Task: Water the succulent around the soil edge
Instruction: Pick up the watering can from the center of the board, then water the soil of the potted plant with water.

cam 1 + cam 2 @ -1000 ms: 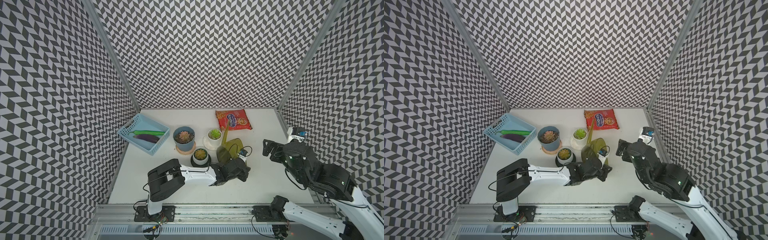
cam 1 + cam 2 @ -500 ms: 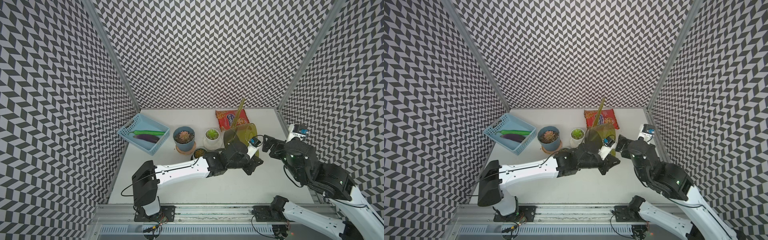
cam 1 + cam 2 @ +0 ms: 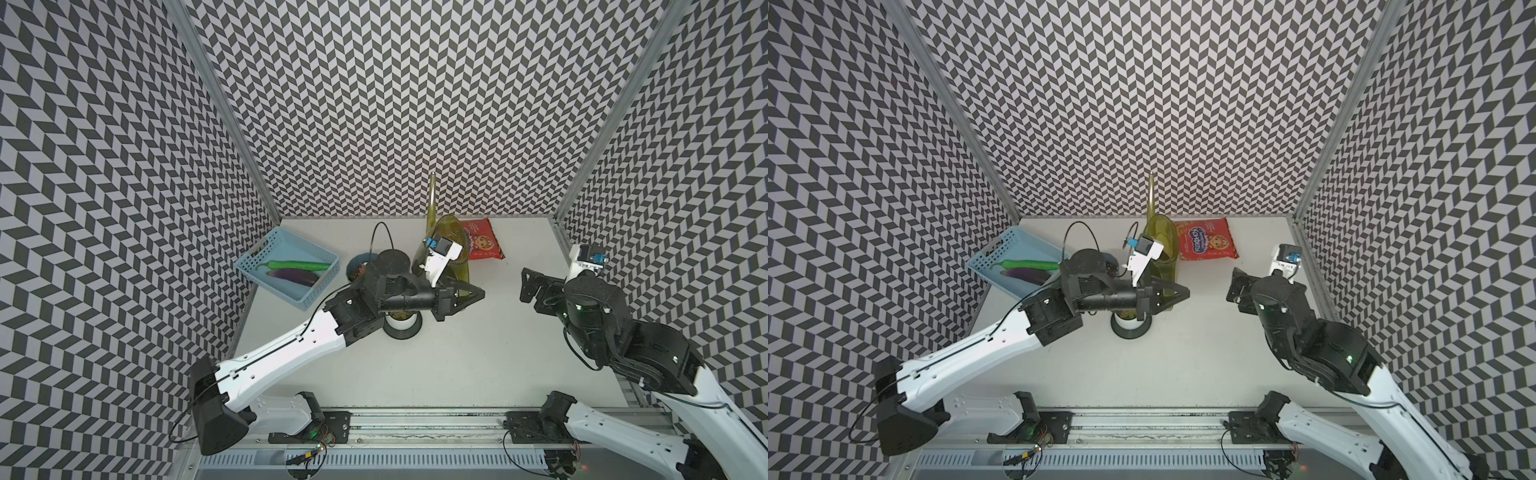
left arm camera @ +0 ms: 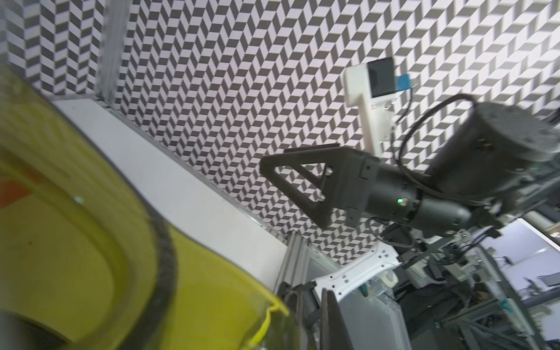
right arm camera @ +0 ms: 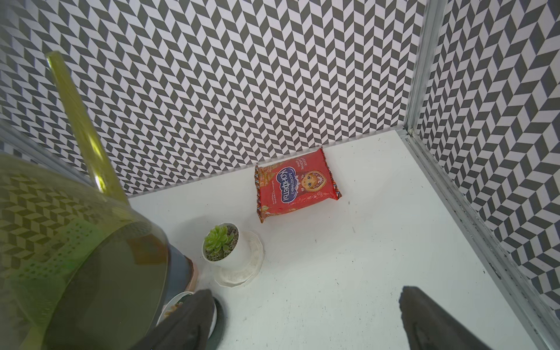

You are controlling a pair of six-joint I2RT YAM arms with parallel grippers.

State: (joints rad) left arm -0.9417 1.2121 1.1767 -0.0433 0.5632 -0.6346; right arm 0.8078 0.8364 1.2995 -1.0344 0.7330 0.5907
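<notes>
Top views: left gripper [image 3: 473, 294] is closed tight, carrying the yellow-green watering can [image 3: 449, 226] clear of the desk [image 3: 415, 374]. The exact grip spot is hidden behind the wrist camera mount [image 3: 442, 251]. Can sits just beyond the gripper on the back wall [image 3: 395, 104] side, tipped, with its long spout [image 3: 432, 199] pointing up along that wall. Left wrist view: can wall fills the near side, blurry, with a dark band across it.

Directly under the left wrist is the dark-saucer pot [image 3: 402, 330], white, its plant mostly covered by the arm. Further behind the wrist is the blue pot [image 3: 355, 266], only a sliver showing.

Right wrist view: green succulent [image 5: 218, 242] stands upright in a small white pot [image 5: 233, 256] on a white saucer [image 5: 251, 266]. It is ahead of the right gripper [image 5: 304, 295] and just beside the raised can. Can't tell which plant is the target.

Red candy packet [image 5: 297, 191] lies flat on the desk past the can, near the back wall. Blue basket [image 3: 257, 259] is well behind the left gripper, past its wrist, by the side wall [image 3: 124, 208]. It holds a green pepper [image 3: 299, 264] and an eggplant [image 3: 291, 275].

Right gripper is wide open and empty, over bare desk. It sits apart from the left gripper, pointing toward it.
</notes>
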